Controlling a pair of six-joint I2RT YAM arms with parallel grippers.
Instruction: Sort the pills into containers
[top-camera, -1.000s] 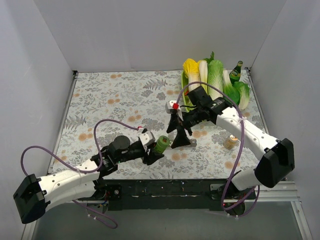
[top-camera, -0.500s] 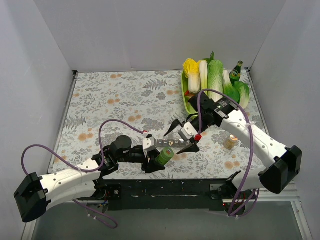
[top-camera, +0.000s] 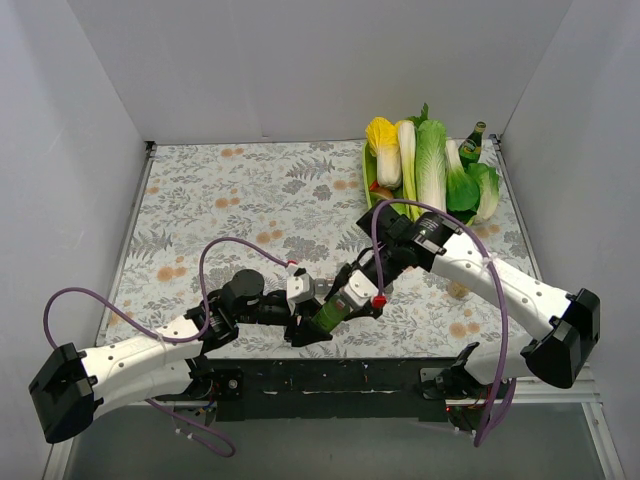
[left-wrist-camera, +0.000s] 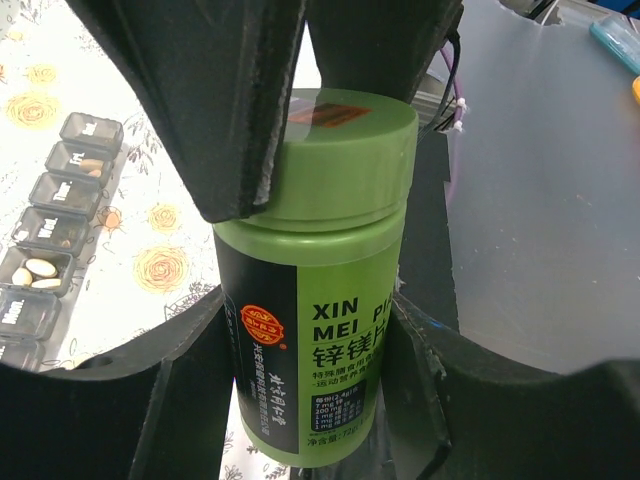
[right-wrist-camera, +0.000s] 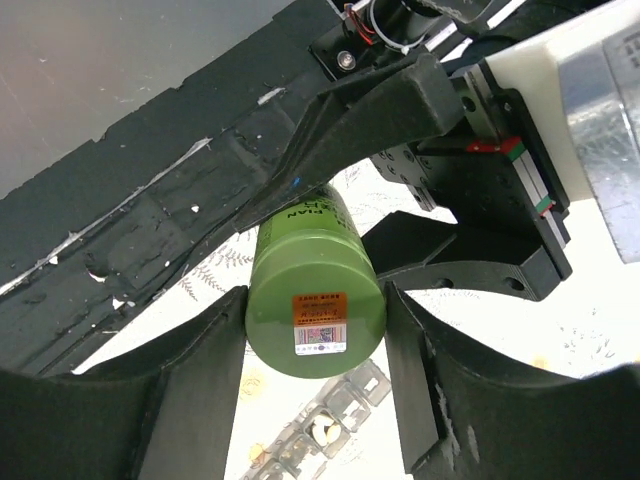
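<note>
From the top camera I saw the two arms meeting near the front edge of the table (top-camera: 220, 200). The left gripper (top-camera: 316, 323) was clamped on the body of the green pill bottle (left-wrist-camera: 310, 340), a finger pressed to either side of the label. The right gripper (top-camera: 353, 297) had its fingers to either side of the cap (right-wrist-camera: 316, 320) - closing on it, by the look of its wrist view. The bottle was tilted, cap toward the right arm. The containers (left-wrist-camera: 55, 215) lay flat on the table just beside the bottle - mostly hidden from above by the grippers. In the left wrist view nearly all their lids were shut, with pills (left-wrist-camera: 35, 270) lying in several compartments.
</note>
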